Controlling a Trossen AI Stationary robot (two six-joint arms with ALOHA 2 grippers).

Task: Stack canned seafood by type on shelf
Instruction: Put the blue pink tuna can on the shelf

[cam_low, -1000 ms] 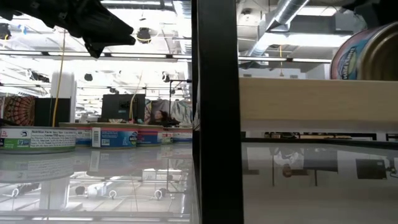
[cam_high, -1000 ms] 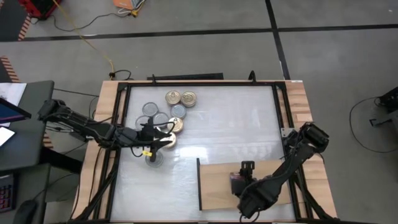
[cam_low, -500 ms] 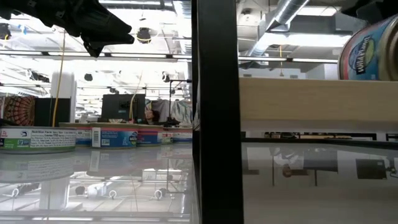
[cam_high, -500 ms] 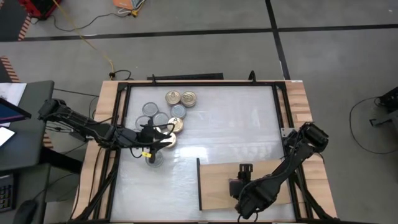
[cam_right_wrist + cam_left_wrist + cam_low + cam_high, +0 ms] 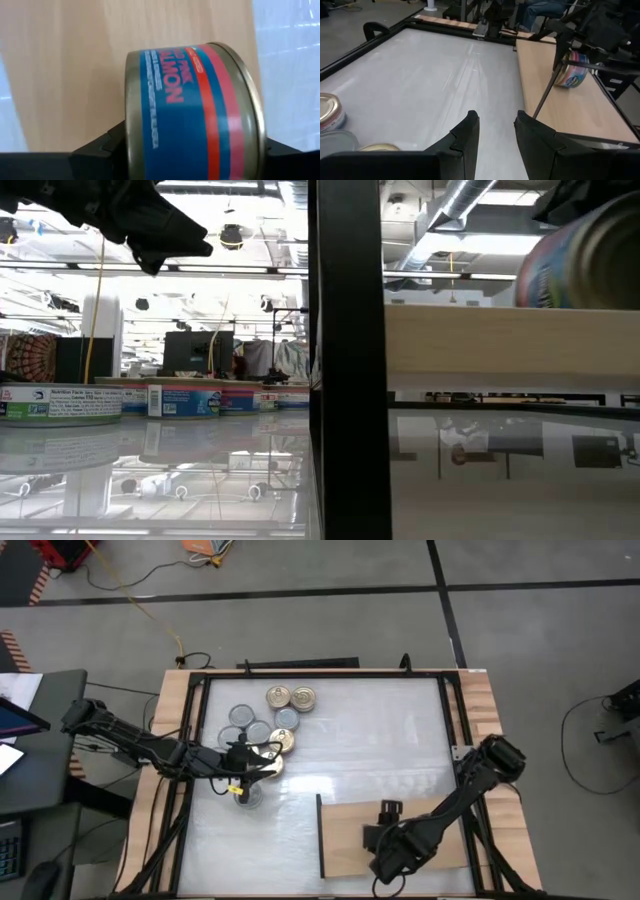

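right gripper [image 5: 383, 830] has a salmon can [image 5: 192, 112] clamped on its edge just over the shelf [image 5: 345, 830], left gripper [image 5: 250, 762] fingers parted, empty by the other cans [image 5: 262, 723].

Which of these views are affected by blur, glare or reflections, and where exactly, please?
Low view: the can above the shelf is smeared by motion blur, and the glossy table mirrors the row of tins. High view: soft glare washes the white tabletop. Right wrist view: the held can is close and soft-edged. Left wrist view: streaky sheen on the surface.
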